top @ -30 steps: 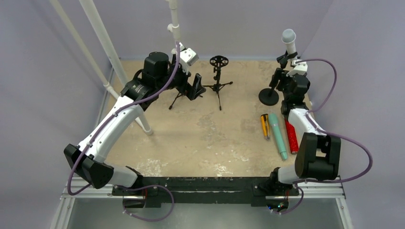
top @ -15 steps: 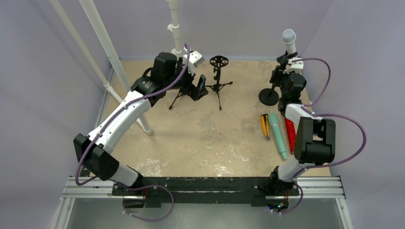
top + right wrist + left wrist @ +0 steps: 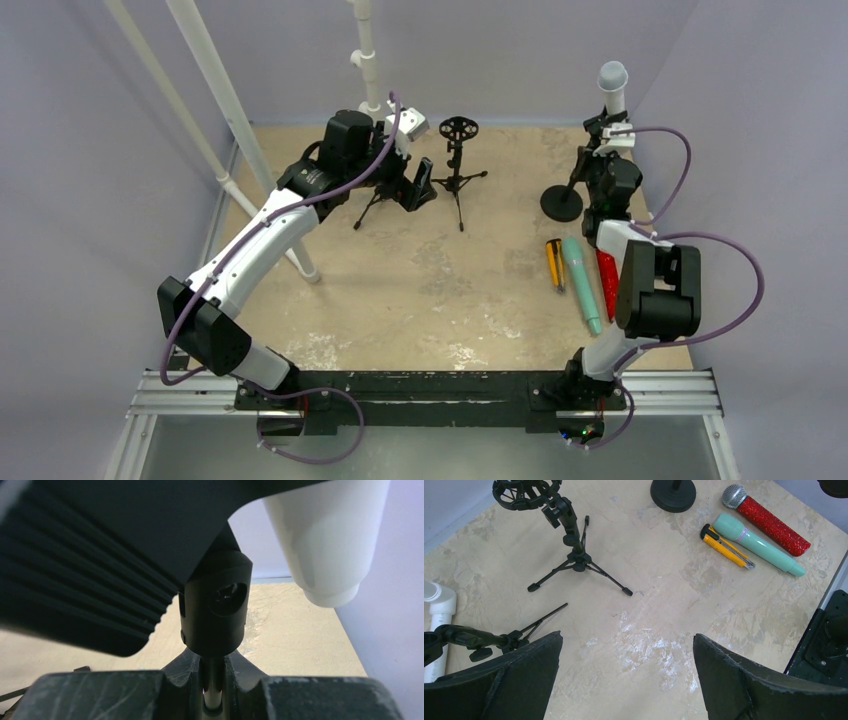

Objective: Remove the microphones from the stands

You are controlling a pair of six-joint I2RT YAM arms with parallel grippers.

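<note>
While the left gripper (image 3: 627, 645) hangs wide apart, the right gripper (image 3: 214, 690) clamps the stand (image 3: 215, 610) by its rod, below the white microphone (image 3: 611, 85), upper right.

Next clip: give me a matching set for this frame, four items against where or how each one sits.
1 white microphone
2 red microphone
3 utility knife
4 left gripper

A open, holding nothing
B yellow, beside the teal microphone
C upright in the stand
D glittery, lying flat

Pairs: 1-C, 2-D, 3-B, 4-A
</note>
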